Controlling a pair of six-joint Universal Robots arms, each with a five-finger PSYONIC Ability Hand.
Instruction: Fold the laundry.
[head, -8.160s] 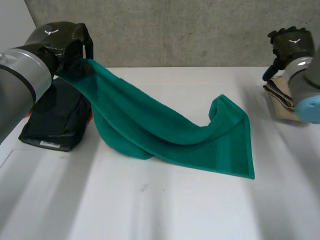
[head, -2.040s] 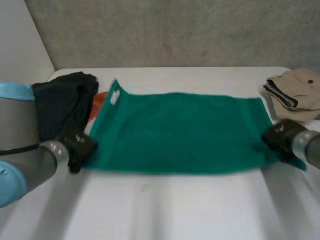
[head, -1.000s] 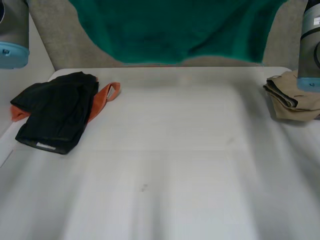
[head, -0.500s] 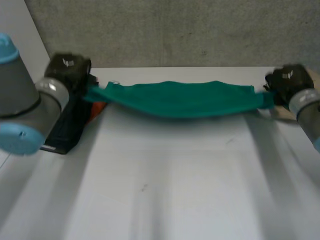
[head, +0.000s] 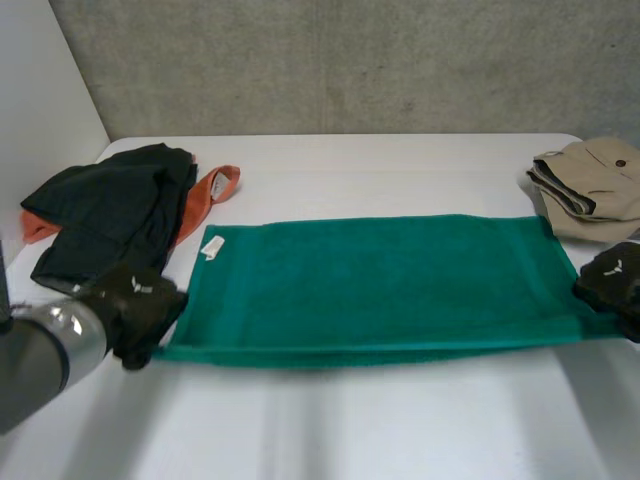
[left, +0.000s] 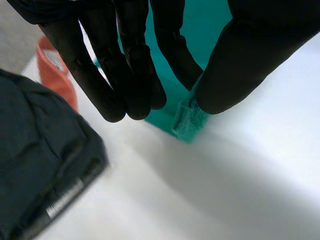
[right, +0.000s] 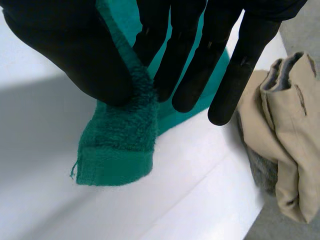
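A green towel (head: 380, 285) lies spread flat across the middle of the white table (head: 330, 420), its long side running left to right. It has a small white label (head: 212, 247) at the far left corner. My left hand (head: 140, 312) is at the near left corner. In the left wrist view, the thumb and fingers (left: 125, 70) pinch that towel corner (left: 189, 119). My right hand (head: 612, 282) is at the near right corner. In the right wrist view, its thumb (right: 75, 55) presses the towel corner (right: 117, 147) against the fingers.
A black garment (head: 110, 215) lies on an orange cloth (head: 215, 190) at the table's left, close beside my left hand (left: 240, 65). A folded beige garment (head: 590, 185) sits at the far right, just beyond my right hand (right: 235, 60). A grey wall runs behind the table.
The towel hung high a second ago, then was stretched above the table's far side. Now both hands have come down and toward me, laying it flat.
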